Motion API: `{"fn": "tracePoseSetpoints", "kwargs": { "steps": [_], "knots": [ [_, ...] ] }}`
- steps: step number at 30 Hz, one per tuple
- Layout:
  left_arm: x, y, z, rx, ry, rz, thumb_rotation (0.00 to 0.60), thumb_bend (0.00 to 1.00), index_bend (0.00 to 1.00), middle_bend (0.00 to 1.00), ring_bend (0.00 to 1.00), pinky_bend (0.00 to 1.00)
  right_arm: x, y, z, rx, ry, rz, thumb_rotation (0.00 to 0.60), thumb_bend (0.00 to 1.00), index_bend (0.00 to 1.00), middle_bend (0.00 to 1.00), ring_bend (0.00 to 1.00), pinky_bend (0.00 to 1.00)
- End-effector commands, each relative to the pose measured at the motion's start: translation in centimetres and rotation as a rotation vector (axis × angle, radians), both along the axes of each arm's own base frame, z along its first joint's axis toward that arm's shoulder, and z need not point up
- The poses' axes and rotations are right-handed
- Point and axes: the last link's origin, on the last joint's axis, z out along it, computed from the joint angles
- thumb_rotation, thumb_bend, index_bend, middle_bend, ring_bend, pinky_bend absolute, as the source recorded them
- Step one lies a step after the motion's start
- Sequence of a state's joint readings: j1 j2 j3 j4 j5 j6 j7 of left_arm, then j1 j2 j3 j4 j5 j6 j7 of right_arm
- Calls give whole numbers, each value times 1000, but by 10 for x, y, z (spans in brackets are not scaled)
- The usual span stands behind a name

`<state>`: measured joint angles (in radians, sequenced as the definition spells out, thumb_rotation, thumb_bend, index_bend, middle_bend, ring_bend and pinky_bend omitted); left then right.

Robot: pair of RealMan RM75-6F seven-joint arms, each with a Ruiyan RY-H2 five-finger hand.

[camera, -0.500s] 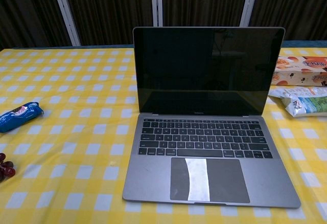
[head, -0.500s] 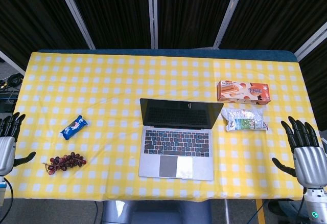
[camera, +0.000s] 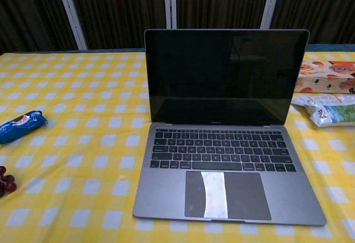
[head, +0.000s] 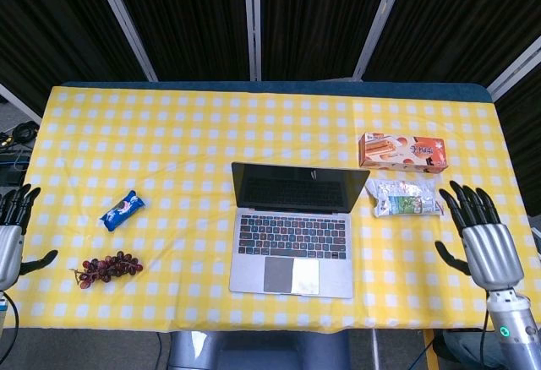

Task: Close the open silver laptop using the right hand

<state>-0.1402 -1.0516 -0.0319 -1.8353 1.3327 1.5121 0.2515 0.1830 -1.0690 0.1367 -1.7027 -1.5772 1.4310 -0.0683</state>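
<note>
Table with a yellow-and-white checked cloth fills most of the head view, dark curtains behind it at the far side.

Silver laptop sits near the middle of the table, slightly right of centre, close to the near edge. Lid is open and upright, screen dark, keyboard and trackpad facing the near side. A pale strip runs down the trackpad, probably a reflection, can't tell for sure.

Right hand is over the right near part of the table, right of the laptop and well apart from it. Palm down, fingers spread and pointing far, thumb out to the left. Released, holding nothing. Fingertips sit just near-right of the snack bag. Seen in the head view only.

Left hand is at the left edge of the frame, beside the table's left near corner, partly cut off. Fingers apart, thumb sticking right, nothing in it. Head view only.

Orange biscuit box lies right of the laptop, on the far side of the white-green snack bag, the two just beside each other. Bag is near the laptop lid's right corner, not touching.

Bunch of dark red grapes lies near-left on the cloth. Blue snack packet lies just far of the grapes, angled, apart from them.
</note>
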Motion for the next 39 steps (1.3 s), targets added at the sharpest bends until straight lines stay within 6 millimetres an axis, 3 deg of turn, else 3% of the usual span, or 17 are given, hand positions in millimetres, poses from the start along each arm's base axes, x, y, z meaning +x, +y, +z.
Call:
{"fn": "tracePoseSetpoints", "kwargs": {
  "steps": [1, 4, 9, 15, 25, 34, 39],
  "knots": [
    [0, 1, 1, 2, 4, 4, 600, 0, 0, 0, 0, 0, 31, -52, 13, 79, -59, 67, 600, 894, 12, 0, 0, 0],
    [-1, 2, 1, 10, 7, 7, 600, 0, 0, 0, 0, 0, 52, -79, 17, 138, -77, 79, 600, 999, 35, 6, 0, 0],
    [-2, 4, 2, 10, 4, 15, 600, 0, 0, 0, 0, 0, 82, -106, 13, 280, -148, 44, 600, 1000, 55, 61, 1, 7],
    [-3, 8, 2, 4, 0, 30, 600, 0, 0, 0, 0, 0, 122, -129, -6, 436, -200, 48, 600, 1000, 128, 182, 98, 141],
    [-5, 10, 3, 3, -3, 40, 600, 0, 0, 0, 0, 0, 144, -159, -40, 511, -155, -18, 600, 1000, 136, 205, 123, 165],
    [-7, 12, 2, -11, -19, 55, 600, 0, 0, 0, 0, 0, 157, -160, -66, 584, -135, -77, 600, 1000, 139, 263, 199, 194],
    [-7, 12, 1, -17, -20, 57, 600, 0, 0, 0, 0, 0, 162, -155, -68, 630, -152, -106, 600, 1000, 206, 298, 234, 213]
  ]
}}
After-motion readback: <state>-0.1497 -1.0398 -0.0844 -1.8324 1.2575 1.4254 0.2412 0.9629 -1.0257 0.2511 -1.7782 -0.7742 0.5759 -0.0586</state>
